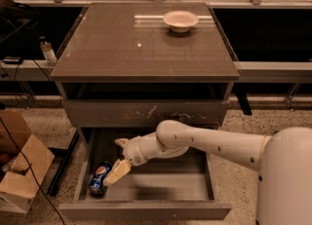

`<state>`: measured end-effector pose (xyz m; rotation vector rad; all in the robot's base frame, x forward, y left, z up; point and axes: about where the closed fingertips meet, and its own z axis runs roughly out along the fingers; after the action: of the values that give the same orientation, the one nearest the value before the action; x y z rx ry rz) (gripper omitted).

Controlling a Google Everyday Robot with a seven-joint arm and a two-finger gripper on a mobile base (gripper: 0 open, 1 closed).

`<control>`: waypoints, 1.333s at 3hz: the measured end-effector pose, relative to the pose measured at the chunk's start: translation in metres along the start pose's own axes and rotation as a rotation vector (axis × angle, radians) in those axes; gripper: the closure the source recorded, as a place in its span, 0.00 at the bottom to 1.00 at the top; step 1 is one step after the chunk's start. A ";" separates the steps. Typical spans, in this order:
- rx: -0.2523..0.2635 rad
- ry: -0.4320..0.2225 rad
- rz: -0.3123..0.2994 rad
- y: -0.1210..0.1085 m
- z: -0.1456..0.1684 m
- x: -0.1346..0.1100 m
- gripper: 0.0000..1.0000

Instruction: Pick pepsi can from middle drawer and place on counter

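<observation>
Camera view: the robot's white arm (214, 143) reaches from the right into the open middle drawer (165, 186). Its gripper (113, 162) hangs low over the drawer floor, fingers spread apart and holding nothing. One finger points up and left; the other (118, 171) slants down and left. The pepsi can (99, 178) sits at that lower fingertip, by the drawer's left wall; I cannot tell if they touch. Above the gripper is a scratched drawer front (146, 112), then the counter (122, 48), with a white bowl (180, 20) far up and right.
</observation>
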<state>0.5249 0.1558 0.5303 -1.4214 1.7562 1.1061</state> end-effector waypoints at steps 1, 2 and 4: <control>0.001 -0.013 -0.022 -0.010 0.036 0.008 0.00; 0.000 -0.038 -0.006 -0.023 0.074 0.025 0.00; 0.072 -0.074 0.096 -0.051 0.114 0.075 0.00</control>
<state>0.5528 0.2192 0.4022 -1.2493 1.8088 1.1183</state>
